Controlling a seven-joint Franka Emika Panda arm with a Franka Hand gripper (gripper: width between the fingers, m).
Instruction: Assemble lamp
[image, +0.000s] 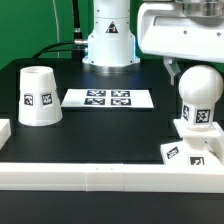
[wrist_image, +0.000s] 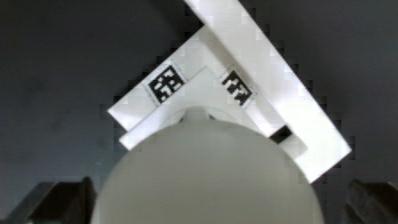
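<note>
Nearest, a white rail block (image: 100, 176) lies along the surface (image: 100, 130). Behind it, at the exterior view's right, the bulb (image: 200, 95) stands on the base (image: 183, 147), the open claw (wrist_image: 210, 205) straddling it without touching. Farther left, the shade (image: 38, 97) stands narrow end up, inside hidden.

Bright, even light, soft shadows on the black table (image: 100, 126); the wrist view's near bulb (wrist_image: 199, 175) is blurred.

the marker board (image: 107, 98) lies flat on the black table (image: 100, 135); a white rail (image: 90, 178) runs in front of the board.
</note>
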